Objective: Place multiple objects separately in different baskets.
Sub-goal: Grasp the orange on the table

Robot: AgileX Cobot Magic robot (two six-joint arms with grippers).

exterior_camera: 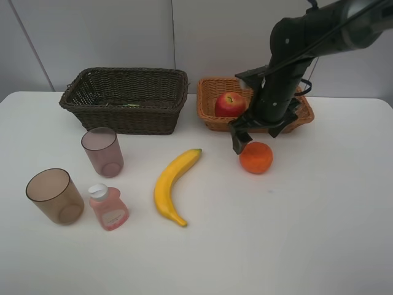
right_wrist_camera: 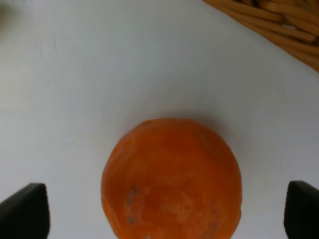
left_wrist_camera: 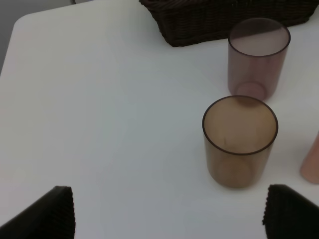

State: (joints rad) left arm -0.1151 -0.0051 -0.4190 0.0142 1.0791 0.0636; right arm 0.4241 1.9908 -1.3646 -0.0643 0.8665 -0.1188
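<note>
My right gripper [exterior_camera: 253, 136] is open, just above the orange tangerine [exterior_camera: 256, 157] on the table. In the right wrist view the tangerine [right_wrist_camera: 172, 179] sits between the spread fingertips [right_wrist_camera: 22, 209]. A red apple [exterior_camera: 229, 104] lies in the light orange-tan basket [exterior_camera: 209, 117]. The dark brown basket [exterior_camera: 123, 114] stands at the back left. A yellow banana [exterior_camera: 172, 184], two translucent cups [exterior_camera: 103, 152] [exterior_camera: 54, 195] and a pink bottle [exterior_camera: 108, 208] are on the table. My left gripper [left_wrist_camera: 169, 219] is open and empty, short of the nearer cup [left_wrist_camera: 239, 144]. The avocado and green pump bottle are out of view.
The left wrist view also shows the farther cup [left_wrist_camera: 258, 57], the dark basket's wall [left_wrist_camera: 214, 20] and an edge of the pink bottle [left_wrist_camera: 311, 159]. The light basket's rim [right_wrist_camera: 279, 25] shows in the right wrist view. The white table [exterior_camera: 295, 233] runs to a grey wall.
</note>
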